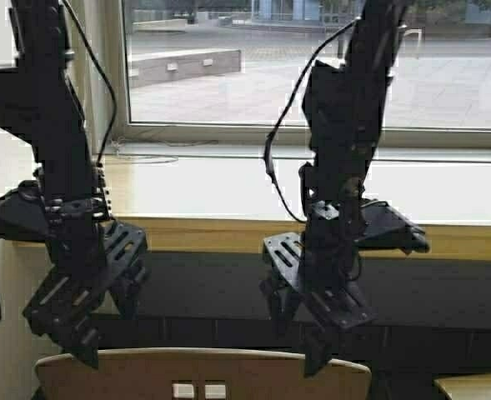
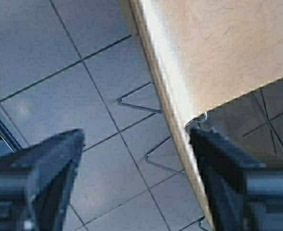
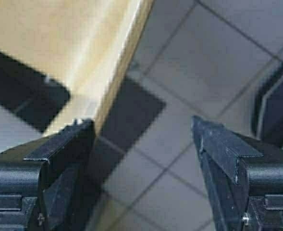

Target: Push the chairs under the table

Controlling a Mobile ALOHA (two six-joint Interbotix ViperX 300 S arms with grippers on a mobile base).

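A: What does the high view give that the wrist views do not?

B: It shows the window sill, a long pale glossy top with a light wood front edge, under a window (image 1: 312,62). Near the bottom is the curved top of the chair (image 1: 199,371), tan plywood with two small square cutouts visible. A corner of a second tan piece (image 1: 474,386) shows at the lower right; I cannot tell what it is.

A: And the wrist views?

B: They show the floor (image 2: 59,86), grey tiles with dark joints, which the high view hides. The left wrist view also shows thin silver metal legs (image 2: 146,103) under the chair.

A: How are the grippers?

B: The left gripper (image 1: 103,329) is spread wide. In its own view one finger (image 2: 227,163) lies just at the thin edge of the chair back (image 2: 218,53), the other finger is over the tiles. The right gripper (image 1: 299,333) is also released wide; one finger (image 3: 67,144) sits just beside the plywood edge (image 3: 115,77). Neither one clamps anything.

A: Where is the chair relative to the window sill?

B: In front of it, close to the robot, with a dark gap between.
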